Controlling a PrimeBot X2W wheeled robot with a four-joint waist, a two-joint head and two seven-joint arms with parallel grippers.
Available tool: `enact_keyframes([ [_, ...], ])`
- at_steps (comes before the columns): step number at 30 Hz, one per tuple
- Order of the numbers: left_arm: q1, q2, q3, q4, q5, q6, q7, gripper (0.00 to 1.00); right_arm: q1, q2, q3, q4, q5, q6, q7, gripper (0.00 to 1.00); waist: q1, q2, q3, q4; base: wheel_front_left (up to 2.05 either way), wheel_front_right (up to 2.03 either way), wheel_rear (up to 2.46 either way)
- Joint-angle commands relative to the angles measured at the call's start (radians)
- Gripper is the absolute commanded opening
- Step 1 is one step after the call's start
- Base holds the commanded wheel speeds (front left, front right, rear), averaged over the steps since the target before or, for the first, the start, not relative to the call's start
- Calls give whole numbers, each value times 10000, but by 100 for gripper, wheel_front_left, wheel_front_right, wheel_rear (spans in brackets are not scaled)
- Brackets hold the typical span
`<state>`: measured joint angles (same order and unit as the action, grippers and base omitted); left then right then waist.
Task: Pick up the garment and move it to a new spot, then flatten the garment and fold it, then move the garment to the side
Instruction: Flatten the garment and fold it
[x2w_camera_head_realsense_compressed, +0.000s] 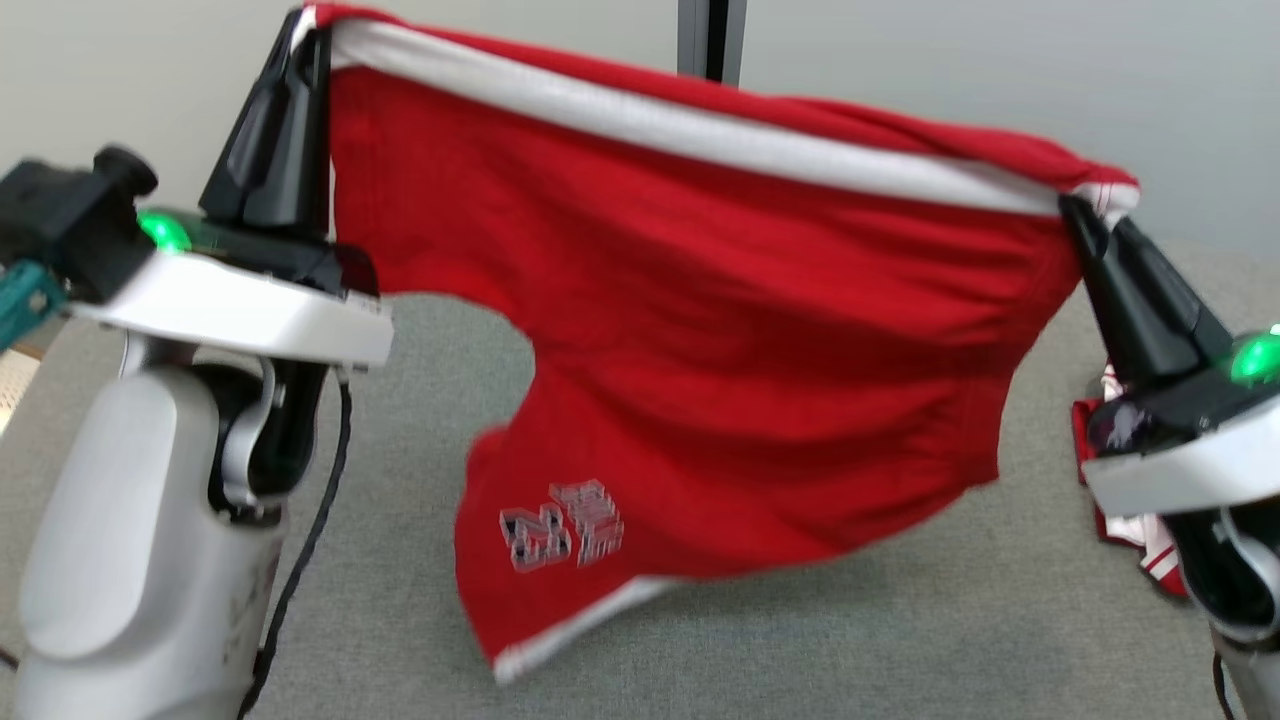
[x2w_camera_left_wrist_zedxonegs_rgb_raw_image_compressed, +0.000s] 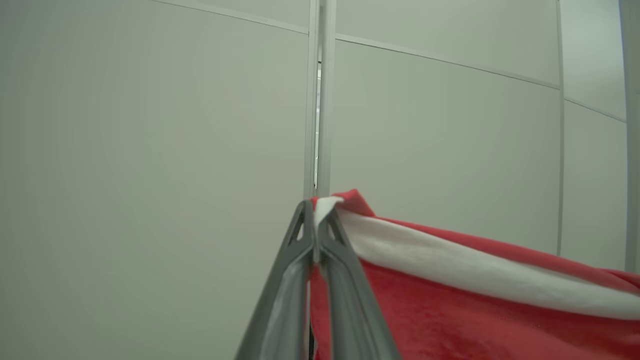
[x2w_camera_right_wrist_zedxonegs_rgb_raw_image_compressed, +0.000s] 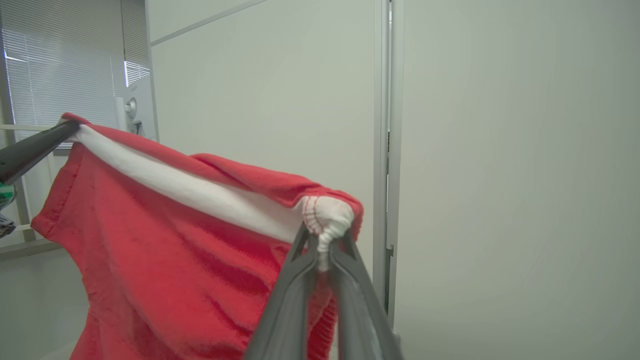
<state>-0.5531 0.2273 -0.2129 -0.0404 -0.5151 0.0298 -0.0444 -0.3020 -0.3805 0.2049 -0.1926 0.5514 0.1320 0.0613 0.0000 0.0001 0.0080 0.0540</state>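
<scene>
Grey table surface (x2w_camera_head_realsense_compressed: 850, 640) lies open below and to the left of the load. I hold the red garment (x2w_camera_head_realsense_compressed: 700, 350) aloft, stretched by its white-banded top edge. The left gripper (x2w_camera_head_realsense_compressed: 308, 35) pinches the left corner and the right gripper (x2w_camera_head_realsense_compressed: 1075, 212) pinches the right. The lower hem hangs near the table; I cannot confirm contact. Another red-and-white cloth (x2w_camera_head_realsense_compressed: 1125, 525) lies at the right edge.

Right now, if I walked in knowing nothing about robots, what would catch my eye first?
A bright red garment with a white band along its top edge hangs stretched in mid-air over the grey table. The left gripper pinches its upper left corner and the right gripper its upper right corner, both shut on the cloth. A pale blocky print sits low on the cloth, towards the left of the head view.
</scene>
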Motion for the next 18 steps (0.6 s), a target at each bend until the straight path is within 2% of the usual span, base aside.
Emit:
enact_keyframes([
  [1, -460, -43, 64, 250, -110, -68, -89, 0, -330, -78, -18, 122, 75, -25, -124, 0, 0, -1, 377, 10, 0, 0, 0],
  [10, -4020, -744, -78, 3745, -30, -857, -1427, 0, -3889, -340, 709, 2293, 490, -24, -971, 0, 0, -1, 2015, 51, 0, 0, 0],
  [14, -5521, -900, 14, 5521, 43, -1108, -1944, 0, -5793, -31, 1335, 3882, 618, -24, -1520, 0, 0, -1, 2384, -83, 0, 0, 0],
  [18, -6307, -1045, -26, 7327, 126, -1316, -2138, 0, -7128, 462, 2044, 5875, 483, -24, -2318, 0, 0, -1, 2556, -157, 0, 0, 0],
])
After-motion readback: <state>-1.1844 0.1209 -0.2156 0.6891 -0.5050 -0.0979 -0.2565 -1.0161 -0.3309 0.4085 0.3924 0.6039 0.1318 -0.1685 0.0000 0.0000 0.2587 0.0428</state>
